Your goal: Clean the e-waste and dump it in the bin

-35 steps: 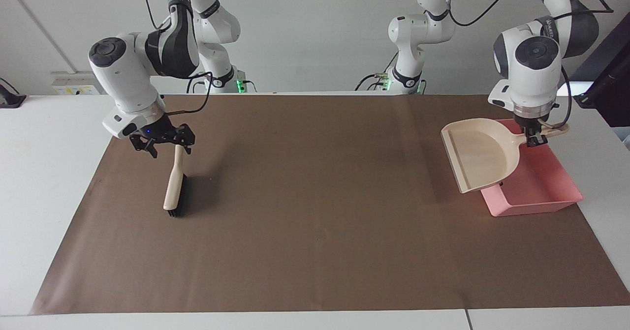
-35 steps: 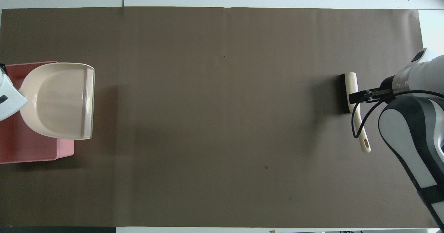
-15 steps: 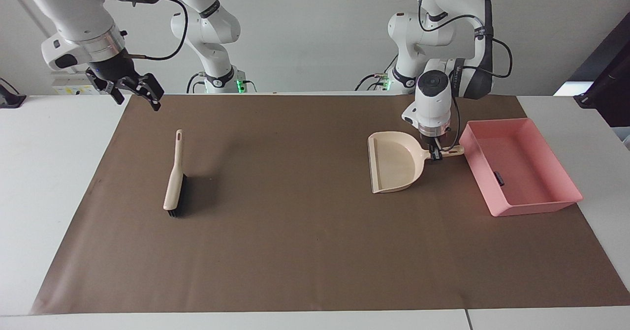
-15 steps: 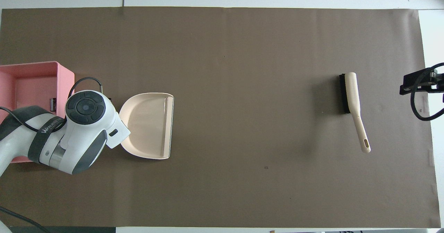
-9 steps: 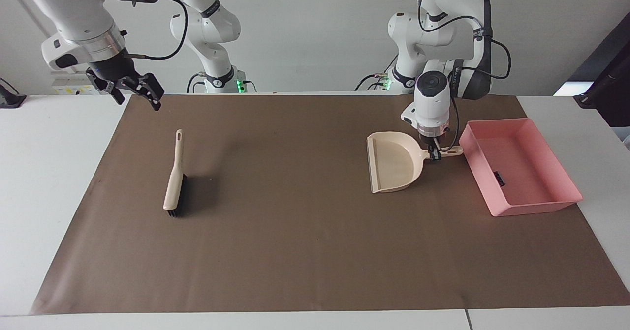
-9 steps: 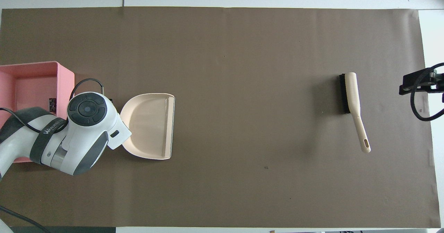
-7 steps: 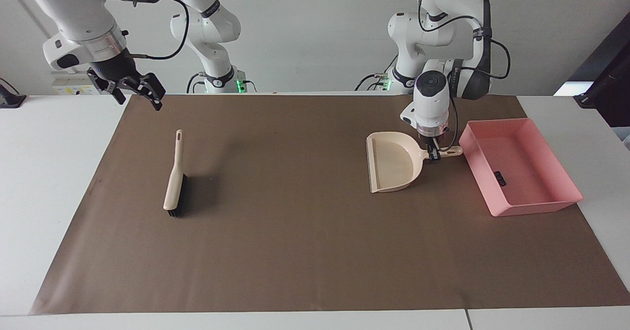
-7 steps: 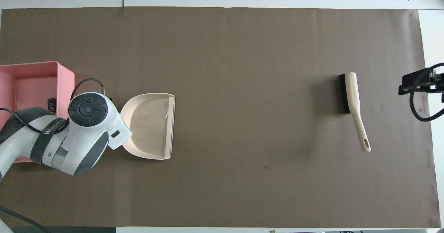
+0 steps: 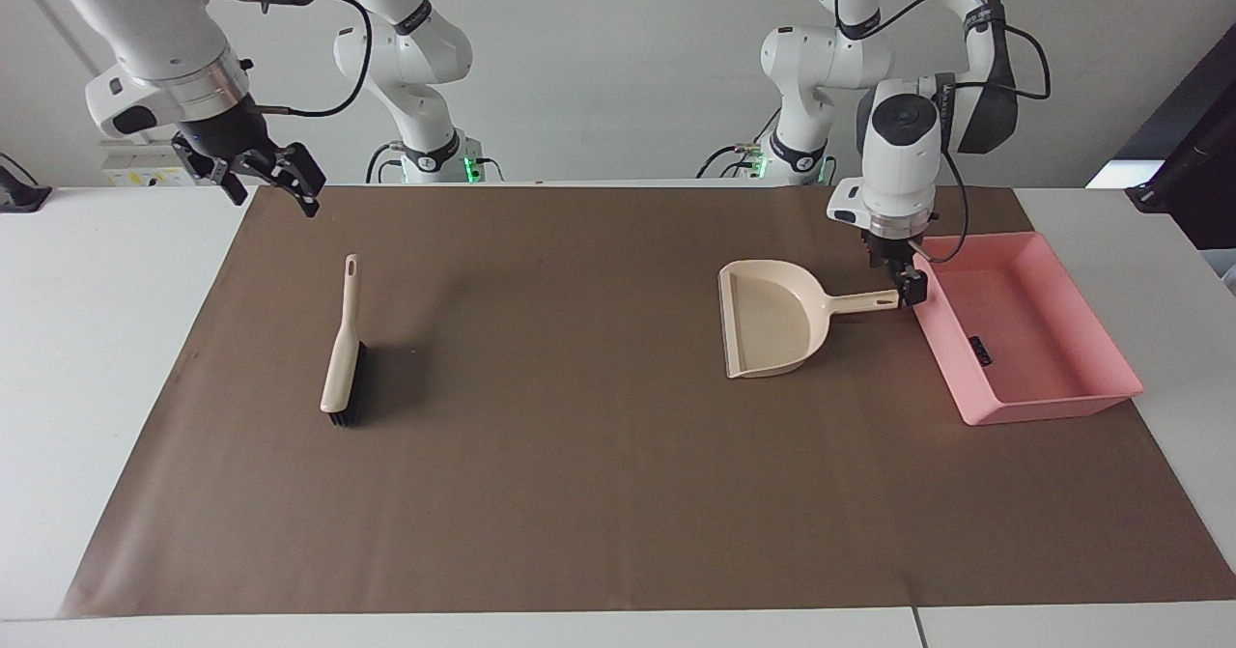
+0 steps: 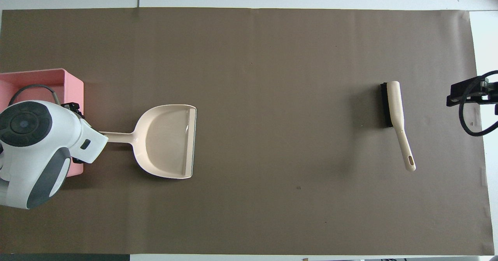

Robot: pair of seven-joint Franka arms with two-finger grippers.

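Note:
The pink bin (image 9: 1054,405) stands at the left arm's end of the mat and also shows in the overhead view (image 10: 73,88). A small black component (image 9: 981,350) lies inside it; the white cylinder is not in view. The beige dustpan (image 9: 772,320) lies flat on the mat beside the bin, handle toward the bin, and shows in the overhead view (image 10: 167,140). My left gripper (image 9: 896,273) is open, just above the handle's end and the bin's near wall, holding nothing. My right gripper (image 9: 263,177) is open and raised over the mat's edge at the right arm's end.
A beige brush with black bristles (image 9: 340,358) lies on the brown paper mat (image 9: 579,455) toward the right arm's end, handle toward the robots; it shows in the overhead view (image 10: 395,109). White table borders the mat.
My left gripper set the dustpan on the mat beside the bin, let go of its handle and rose toward the bin. The right gripper has risen, away from the brush.

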